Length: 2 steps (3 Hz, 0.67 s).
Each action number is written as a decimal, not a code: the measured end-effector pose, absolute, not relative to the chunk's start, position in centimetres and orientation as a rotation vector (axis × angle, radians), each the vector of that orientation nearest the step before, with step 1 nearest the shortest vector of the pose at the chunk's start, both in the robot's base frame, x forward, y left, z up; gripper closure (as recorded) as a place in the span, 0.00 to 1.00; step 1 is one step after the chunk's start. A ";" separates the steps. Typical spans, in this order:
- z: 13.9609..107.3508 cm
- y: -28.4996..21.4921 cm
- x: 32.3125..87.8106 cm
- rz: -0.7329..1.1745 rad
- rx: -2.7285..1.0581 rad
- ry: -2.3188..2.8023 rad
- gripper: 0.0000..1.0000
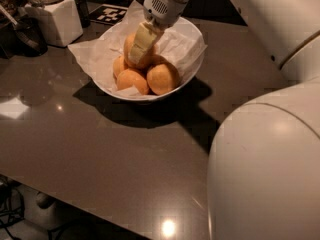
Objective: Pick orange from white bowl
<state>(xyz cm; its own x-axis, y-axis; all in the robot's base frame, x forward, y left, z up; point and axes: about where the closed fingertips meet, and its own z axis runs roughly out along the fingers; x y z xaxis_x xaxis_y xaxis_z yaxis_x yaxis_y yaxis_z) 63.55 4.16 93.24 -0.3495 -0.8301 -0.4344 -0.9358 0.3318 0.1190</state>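
Note:
The white bowl point(191, 70) stands at the back middle of the dark table, lined with crumpled white paper point(90, 54). Several oranges lie in it. My gripper point(139, 54) reaches down from the top into the bowl's left half and is closing on the orange point(150, 58), which sits higher than the others. One pale finger point(141, 41) crosses the front of that orange; the other finger is hidden behind it. Three more oranges point(162, 78) lie below and in front of it.
A boxy white canister point(54, 20) with a lid stands at the back left, with a dark utensil point(22, 31) beside it. A black-and-white marker tag point(113, 14) lies behind the bowl. My white arm and body point(270, 174) fill the right side.

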 end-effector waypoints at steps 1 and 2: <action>93.2 4.2 63.6 0.508 -1.581 2.305 0.70; 93.2 4.2 63.6 0.508 -1.581 2.305 0.94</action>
